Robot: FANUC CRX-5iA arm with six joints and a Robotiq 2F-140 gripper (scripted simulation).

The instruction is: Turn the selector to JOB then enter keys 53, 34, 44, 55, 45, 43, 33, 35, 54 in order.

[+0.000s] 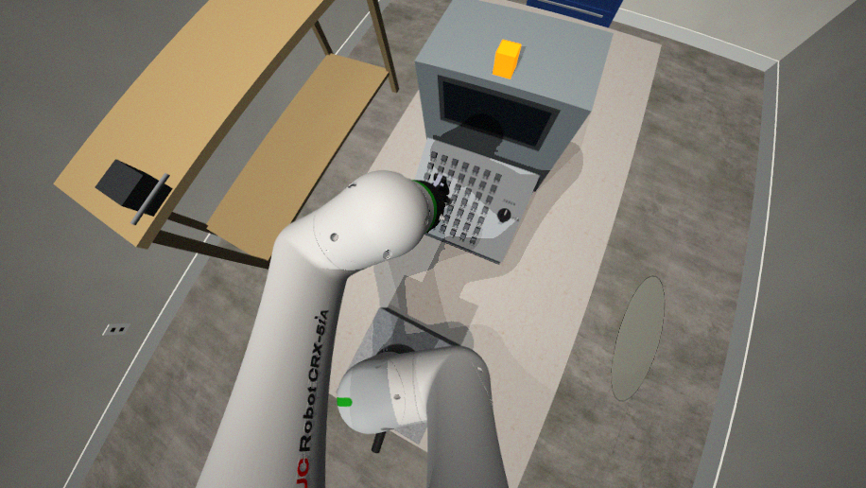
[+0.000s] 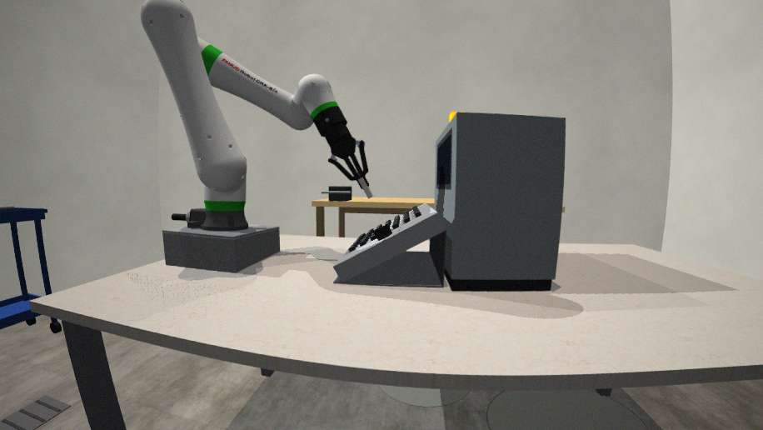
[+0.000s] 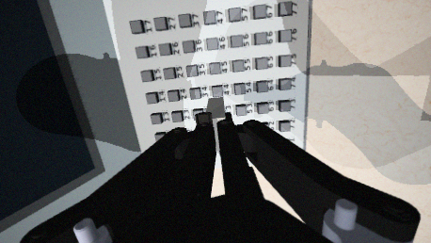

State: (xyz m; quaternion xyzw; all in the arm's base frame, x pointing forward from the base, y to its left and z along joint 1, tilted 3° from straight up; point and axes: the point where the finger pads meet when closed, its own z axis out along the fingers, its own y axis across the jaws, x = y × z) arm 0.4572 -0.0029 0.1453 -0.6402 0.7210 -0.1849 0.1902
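Observation:
The grey machine (image 2: 501, 197) has a sloped keypad (image 1: 472, 200) in front of its dark screen, and the keypad also shows from the side in the exterior view (image 2: 392, 229). No key looks lit. The black selector knob (image 1: 504, 215) sits at the keypad's right edge; I cannot read its position. My gripper (image 2: 367, 192) is shut and empty, its tips pointing down a little above the keypad and not touching it. In the wrist view the closed fingertips (image 3: 215, 110) hang over the middle of the key grid (image 3: 216, 71), just past the row with 34 and 44, and hide the key below them.
A yellow block (image 1: 507, 58) sits on top of the machine. A wooden bench (image 1: 181, 114) with a black box (image 1: 124, 184) stands to the left. A blue cart (image 2: 21, 262) stands beside the table. The robot base (image 2: 221, 251) is mounted in front of the keypad.

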